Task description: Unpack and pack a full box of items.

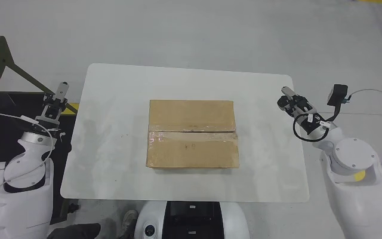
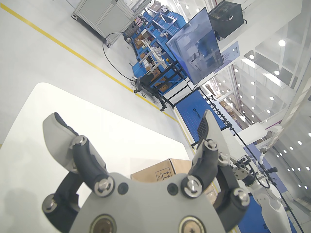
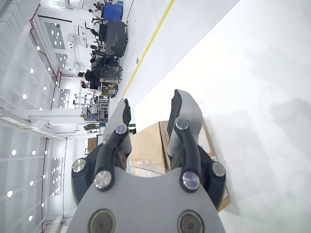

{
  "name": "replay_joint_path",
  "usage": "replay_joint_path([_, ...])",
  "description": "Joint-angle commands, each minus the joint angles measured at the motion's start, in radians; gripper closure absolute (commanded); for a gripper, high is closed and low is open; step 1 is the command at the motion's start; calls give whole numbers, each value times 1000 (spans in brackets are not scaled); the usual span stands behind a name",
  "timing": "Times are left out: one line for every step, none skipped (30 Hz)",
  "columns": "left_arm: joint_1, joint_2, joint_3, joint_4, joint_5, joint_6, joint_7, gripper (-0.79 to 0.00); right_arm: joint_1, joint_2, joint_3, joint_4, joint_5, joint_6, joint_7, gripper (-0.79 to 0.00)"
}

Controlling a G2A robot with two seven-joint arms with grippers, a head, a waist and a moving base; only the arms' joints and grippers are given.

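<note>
A closed cardboard box (image 1: 192, 135) sits flat near the middle of the white table (image 1: 107, 149). Its two top flaps meet along a seam that runs across the lid from side to side, and a strip of clear tape lies over that seam. The left gripper (image 1: 62, 88) hangs just off the table's left edge, near the far left corner and well apart from the box. Its jaws are spread wide with nothing between them, and the left wrist view shows bare table surface and a corner of the box beyond them. The right gripper (image 1: 287, 94) sits at the table's right edge near the far right corner, also well apart from the box. Its jaws stand parted by a narrower gap and have hold of nothing, and the right wrist view shows the box top lying past them on the table. A yellow line (image 3: 155, 32) runs along the pale floor beyond the table.
</note>
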Motion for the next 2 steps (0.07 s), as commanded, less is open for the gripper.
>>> replay_joint_path([0, 0, 0, 0, 0, 0, 0, -784, 0, 0, 0, 0, 0, 0, 0, -349])
replay_joint_path([0, 0, 0, 0, 0, 0, 0, -784, 0, 0, 0, 0, 0, 0, 0, -349])
